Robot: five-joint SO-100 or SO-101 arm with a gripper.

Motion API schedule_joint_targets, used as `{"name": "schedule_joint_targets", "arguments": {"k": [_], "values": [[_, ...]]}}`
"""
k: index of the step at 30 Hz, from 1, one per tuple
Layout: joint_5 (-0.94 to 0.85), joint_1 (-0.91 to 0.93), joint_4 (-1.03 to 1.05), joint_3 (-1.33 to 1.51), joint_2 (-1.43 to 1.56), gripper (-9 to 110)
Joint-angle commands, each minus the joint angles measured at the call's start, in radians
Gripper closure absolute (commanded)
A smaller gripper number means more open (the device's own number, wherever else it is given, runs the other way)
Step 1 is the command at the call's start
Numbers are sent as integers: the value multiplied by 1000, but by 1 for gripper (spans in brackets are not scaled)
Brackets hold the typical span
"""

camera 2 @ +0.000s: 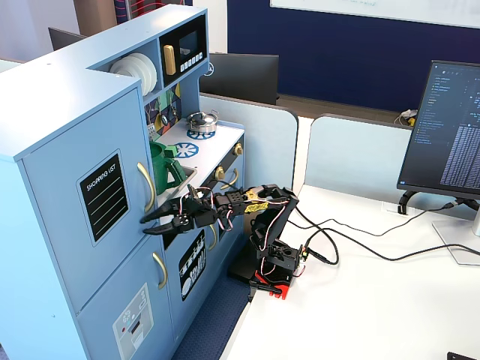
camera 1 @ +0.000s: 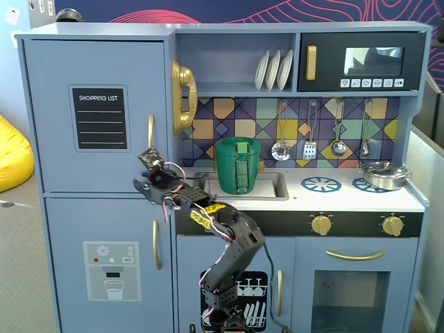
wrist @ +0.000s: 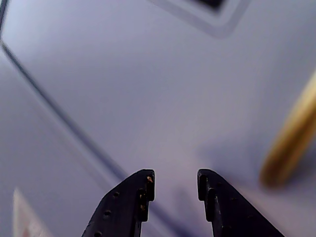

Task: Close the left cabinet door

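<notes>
In the wrist view the gripper [wrist: 174, 185] shows two black fingertips [wrist: 143, 185] held a narrow gap apart with nothing between them, pointed at the pale blue face of the left cabinet door [wrist: 148, 89]; the door's gold handle [wrist: 291, 143] runs blurred just right of the fingertips. In a fixed view from the front the gripper [camera 1: 143, 172] hangs at the lower right corner of that door [camera 1: 97, 111], just below the handle [camera 1: 150, 130] — whether it touches the panel cannot be told. The door sits flush in the cabinet frame, its black "SHOPPING LIST" panel [camera 1: 100, 118] facing out. Below the door lies the blue door with the ice-dispenser sticker [camera 1: 111, 270]. Right of the door, farther along the toy kitchen, a green pitcher [camera 1: 237, 165] stands in the sink [camera 1: 274, 187], and beyond it the black microwave door [camera 1: 361, 62] closes the upper right compartment. In another fixed view the arm [camera 2: 247, 206] reaches from the white table [camera 2: 375, 300] toward the door [camera 2: 90, 195].
</notes>
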Motion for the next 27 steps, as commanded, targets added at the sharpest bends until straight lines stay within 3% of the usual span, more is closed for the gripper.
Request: {"name": "schedule_joint_targets", "arguments": {"k": [1, 13, 19, 27], "values": [[126, 28, 259, 118, 255, 102], [249, 678, 1035, 706, 785, 102], [411, 749, 1235, 841, 885, 102], [408, 759, 1417, 894, 936, 101]]}}
